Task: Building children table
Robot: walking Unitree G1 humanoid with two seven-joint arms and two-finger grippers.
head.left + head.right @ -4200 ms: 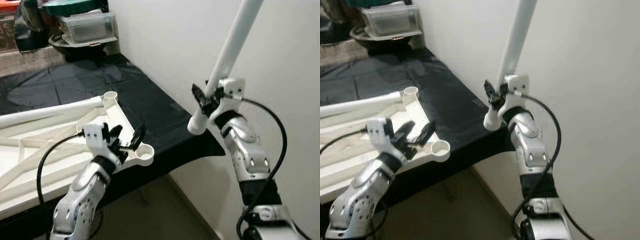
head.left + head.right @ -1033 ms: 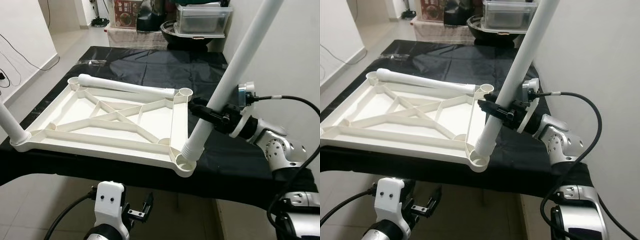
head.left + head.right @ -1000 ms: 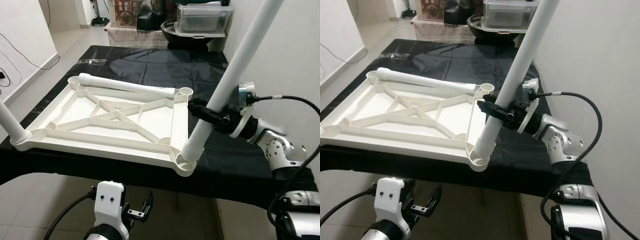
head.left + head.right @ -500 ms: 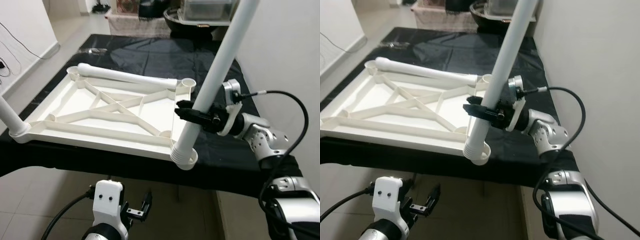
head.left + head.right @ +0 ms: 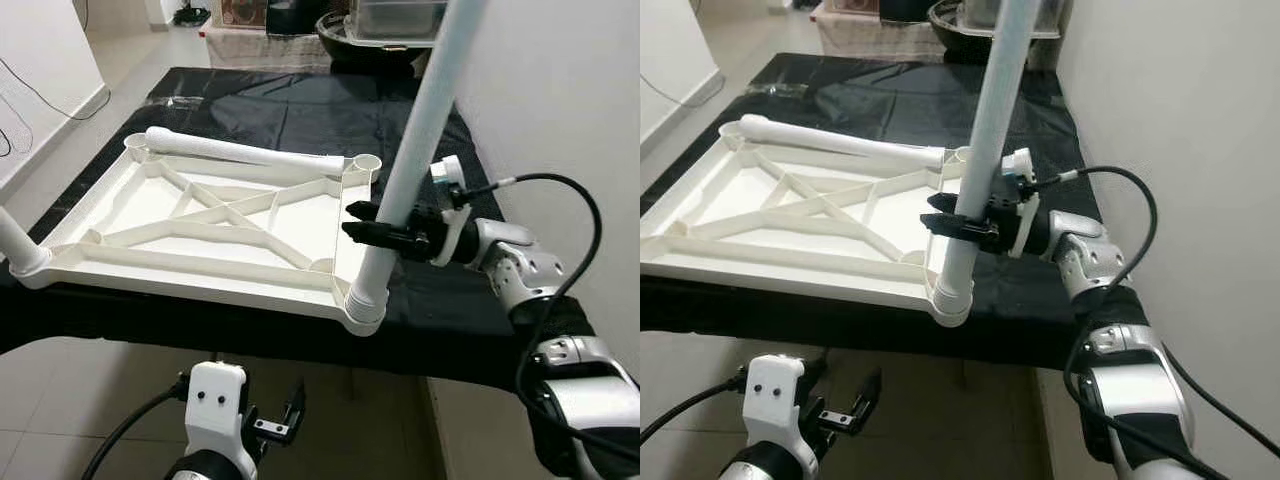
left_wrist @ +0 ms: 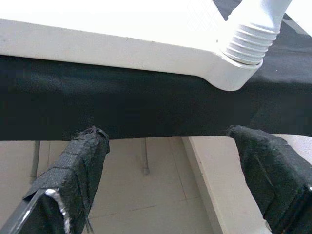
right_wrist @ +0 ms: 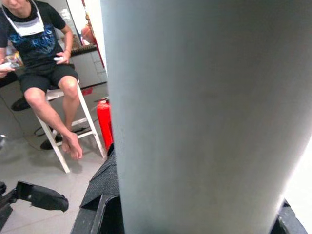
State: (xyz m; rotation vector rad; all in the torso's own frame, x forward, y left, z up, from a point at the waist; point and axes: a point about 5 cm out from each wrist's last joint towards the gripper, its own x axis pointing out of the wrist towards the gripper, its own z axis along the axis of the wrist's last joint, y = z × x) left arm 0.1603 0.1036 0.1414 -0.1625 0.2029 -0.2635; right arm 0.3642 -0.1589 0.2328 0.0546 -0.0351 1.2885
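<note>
Right claw [image 5: 372,226] grips leg [image 5: 405,190] in tabletop [image 5: 200,262] corner socket.

Upturned white tabletop [image 5: 215,222] on a black-draped bench [image 5: 300,115].
The ribbed frame lies flat on the black cover, its near edge along the bench's front edge; tubs and bowls [image 5: 385,22] stand at the far end, and pale floor tiles [image 5: 45,400] show below.

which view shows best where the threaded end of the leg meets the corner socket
The left wrist view: the leg's threaded end sits close up in the corner socket. Both eye views show the joint from above and farther off, with the right gripper clamped on the leg. The right wrist view shows the leg's smooth shaft very close, not the joint.
</note>
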